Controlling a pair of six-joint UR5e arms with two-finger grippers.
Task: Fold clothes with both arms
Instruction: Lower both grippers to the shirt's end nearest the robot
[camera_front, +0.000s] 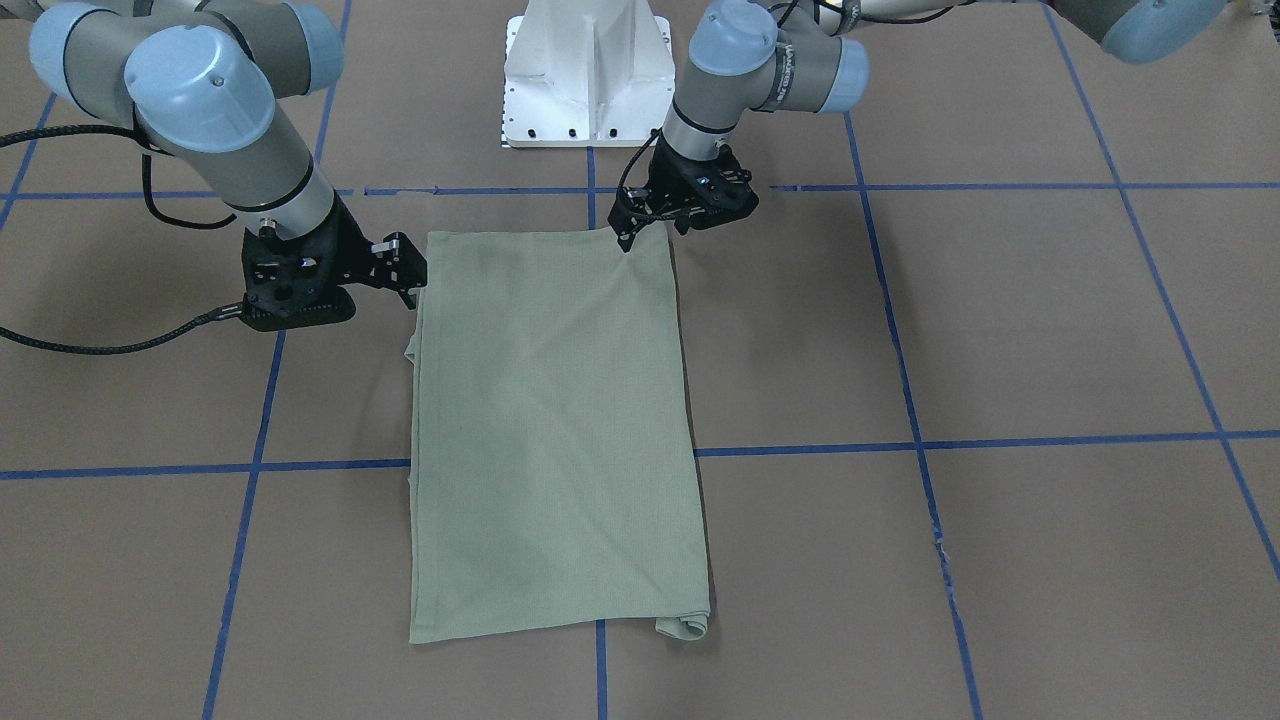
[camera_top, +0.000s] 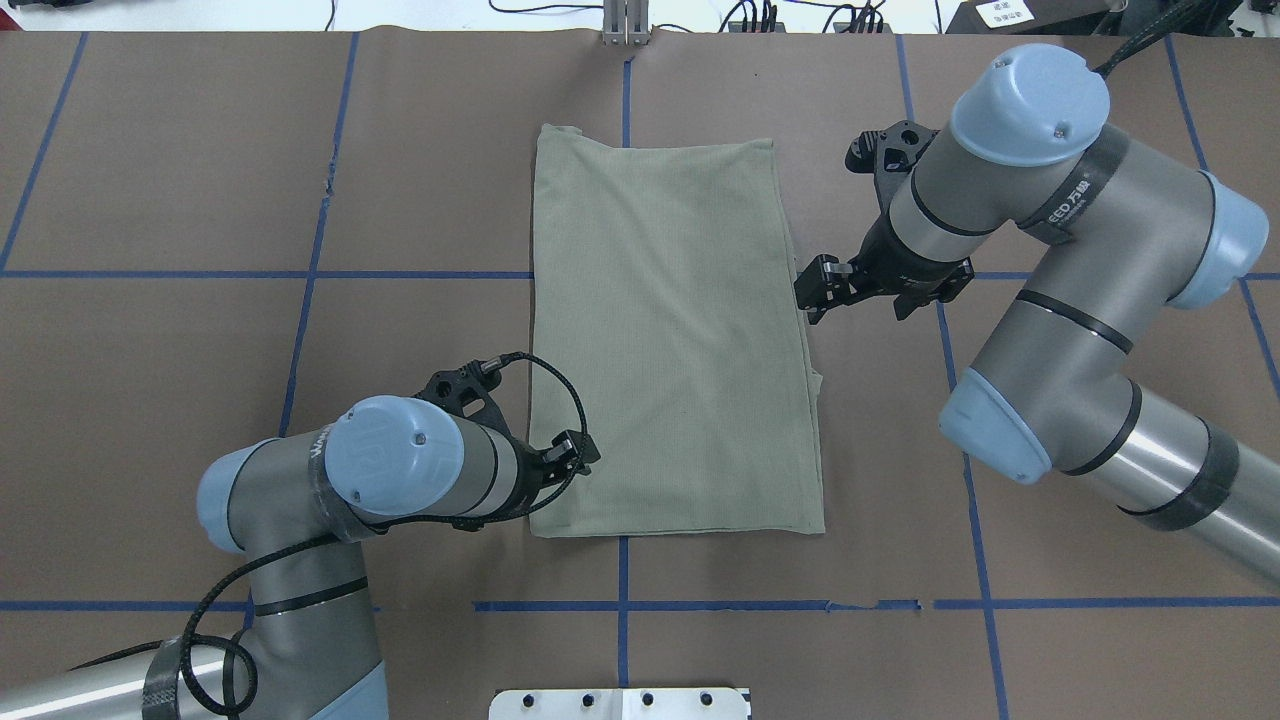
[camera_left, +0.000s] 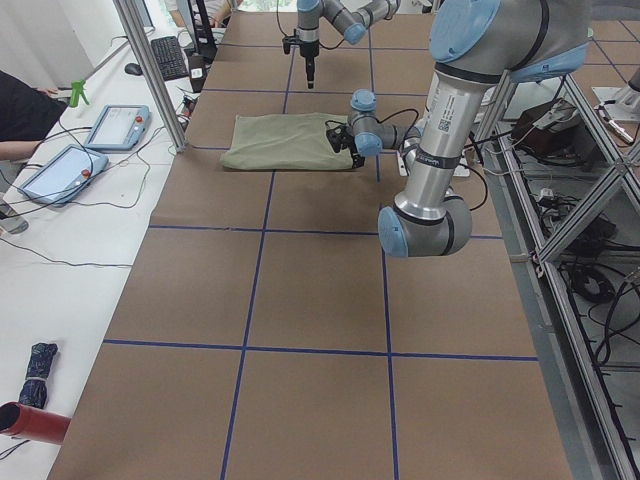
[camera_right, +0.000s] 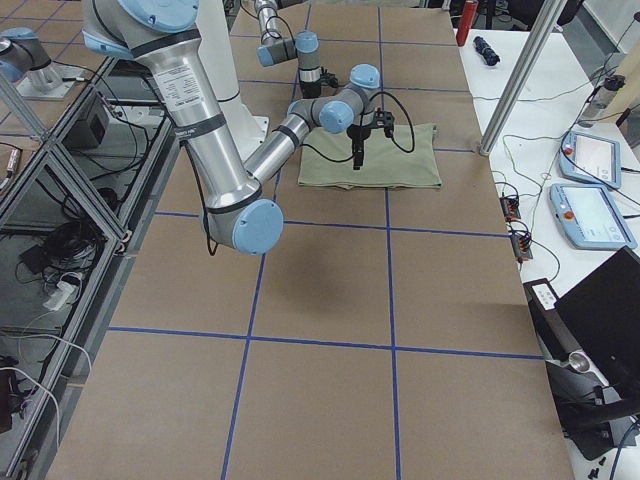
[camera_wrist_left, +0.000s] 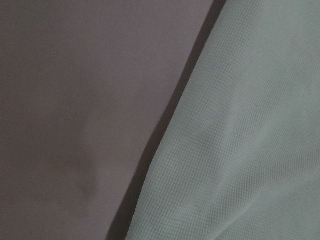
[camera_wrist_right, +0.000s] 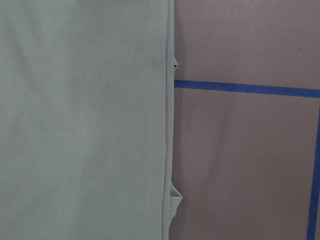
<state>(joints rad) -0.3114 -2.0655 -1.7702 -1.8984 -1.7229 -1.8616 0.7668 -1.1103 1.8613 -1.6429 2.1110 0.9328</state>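
Sleeves and collar hidden from you: green knit shirt (camera_front: 550, 420) lies folded in a long rectangle on the table (camera_front: 1000, 320), stretching away from the white pedestal base (camera_front: 585, 70). Left gripper (camera_front: 630, 235) at the shirt corner nearest that base, its jaws open. Right gripper (camera_front: 408, 270) farther out, beside the opposite long edge, jaws apart.

I see my left arm (camera_top: 400, 470) come in from the lower left of the overhead view, bent sharply at the elbow. The left gripper (camera_top: 578, 455) sits low, just left of the middle, and its two fingers look spread apart. My right arm (camera_top: 1060, 330) comes in from the right edge and folds back on itself. The right gripper (camera_top: 812, 292) sits right of the middle, with its fingers apart too.
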